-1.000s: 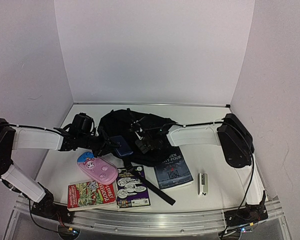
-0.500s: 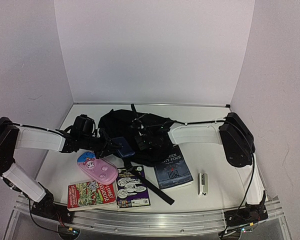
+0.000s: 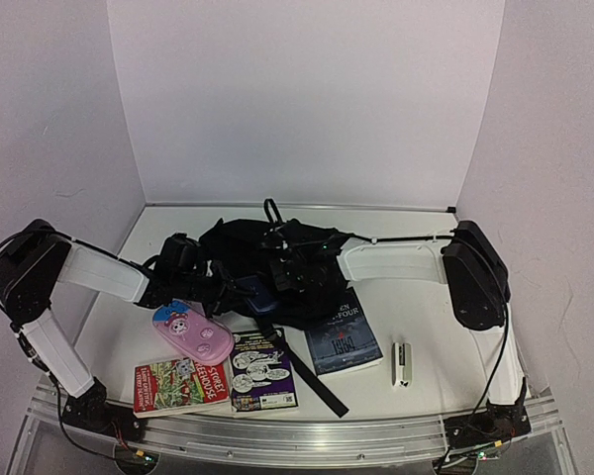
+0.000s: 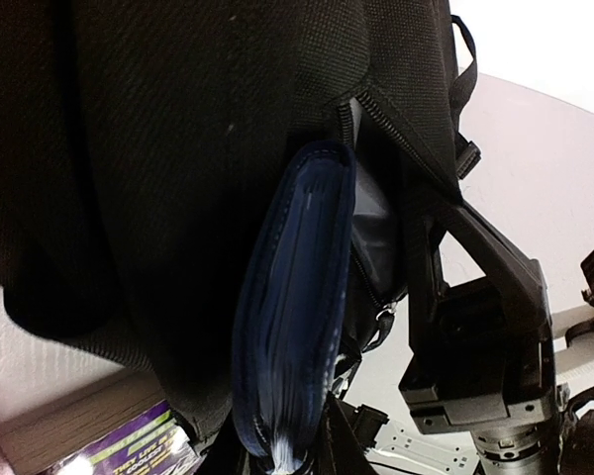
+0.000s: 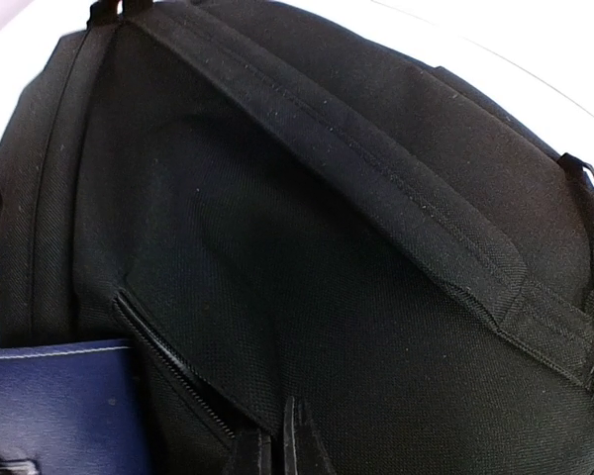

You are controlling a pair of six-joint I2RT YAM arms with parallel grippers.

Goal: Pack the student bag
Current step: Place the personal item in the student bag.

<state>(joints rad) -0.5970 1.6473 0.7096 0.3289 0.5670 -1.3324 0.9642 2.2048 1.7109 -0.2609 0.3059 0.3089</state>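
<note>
White tabletop, mid-far: the soft black fabric backpack lies slumped. Left gripper grasps a dark blue notebook at its zip mouth, while the right gripper is clenched beside the zip. I judge the notebook could snag there — the opening looks narrow.

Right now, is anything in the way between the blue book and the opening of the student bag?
Nothing visible. The blue book reaches the unzipped opening of the student bag. The right gripper pinches the fabric by the zipper, beside the book rather than across its path.
</note>
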